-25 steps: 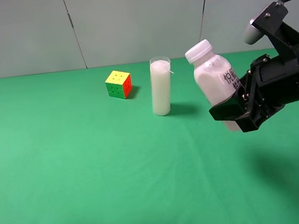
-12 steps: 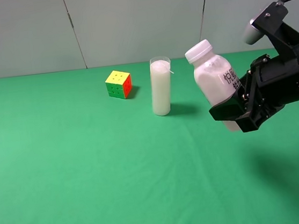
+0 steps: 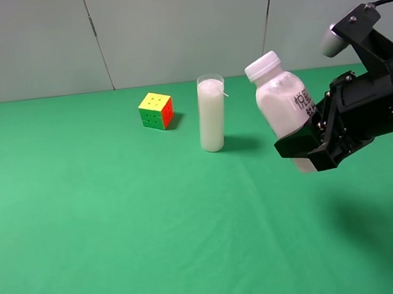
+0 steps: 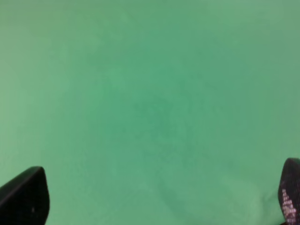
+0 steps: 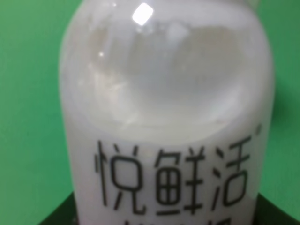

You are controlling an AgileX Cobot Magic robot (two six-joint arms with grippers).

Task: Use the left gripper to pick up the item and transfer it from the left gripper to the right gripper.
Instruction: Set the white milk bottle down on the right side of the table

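The item, a white plastic bottle point(image 3: 277, 102) with a white cap and dark print, is held tilted above the green table at the right. My right gripper point(image 3: 315, 146) is shut on its lower body. In the right wrist view the bottle point(image 5: 164, 108) fills the frame, with dark characters on its label. My left gripper is out of the exterior high view. In the left wrist view its two black fingertips point(image 4: 23, 197) stand far apart at the frame's lower corners, open and empty, over bare green cloth.
A tall white candle in clear glass point(image 3: 211, 113) stands at the back middle of the green table point(image 3: 119, 219). A coloured puzzle cube point(image 3: 155, 110) lies to its left. A grey wall runs behind the table.
The left arm's black tip at the left edge of the exterior high view has gone out of sight. The bottle in my right gripper has shifted very slightly right.
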